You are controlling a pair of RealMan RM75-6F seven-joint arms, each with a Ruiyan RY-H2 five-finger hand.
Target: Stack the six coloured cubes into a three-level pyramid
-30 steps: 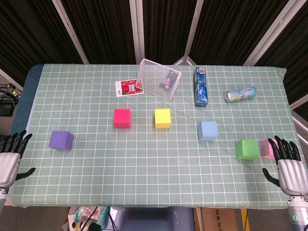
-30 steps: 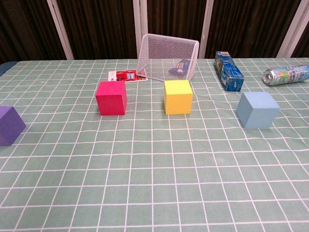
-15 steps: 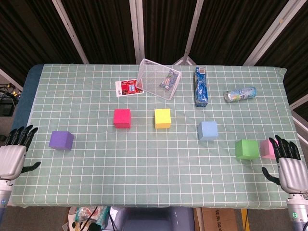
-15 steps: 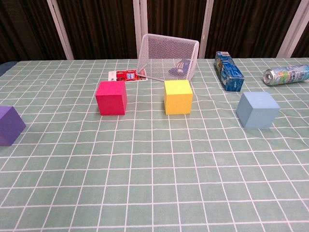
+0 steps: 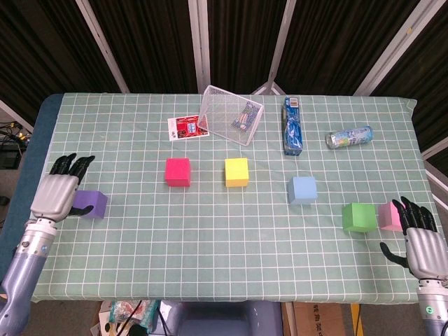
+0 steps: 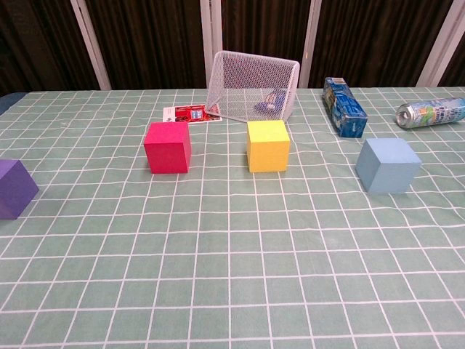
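Six cubes lie apart on the green checked table (image 5: pixel 210 245): purple (image 5: pixel 94 204) (image 6: pixel 14 188) at the left, red (image 5: pixel 178 171) (image 6: pixel 168 147), yellow (image 5: pixel 236 172) (image 6: pixel 267 145), light blue (image 5: pixel 303 190) (image 6: pixel 388 165), green (image 5: pixel 358 217) and pink (image 5: pixel 388 216) at the right. My left hand (image 5: pixel 57 194) hovers just left of the purple cube, fingers spread, holding nothing, and covers its left edge. My right hand (image 5: pixel 423 241) is open near the table's front right corner, just right of the pink cube. Neither hand shows in the chest view.
At the back stand a tilted wire basket (image 5: pixel 230 115) (image 6: pixel 252 85), a red card (image 5: pixel 187 128), a blue box (image 5: pixel 292 126) (image 6: pixel 344 107) and a lying bottle (image 5: pixel 348 136) (image 6: pixel 432 113). The table's edges run close to both hands.
My left hand has come away from the front left corner and moved inward to the purple cube. The right hand has barely moved. The cubes are where they were.
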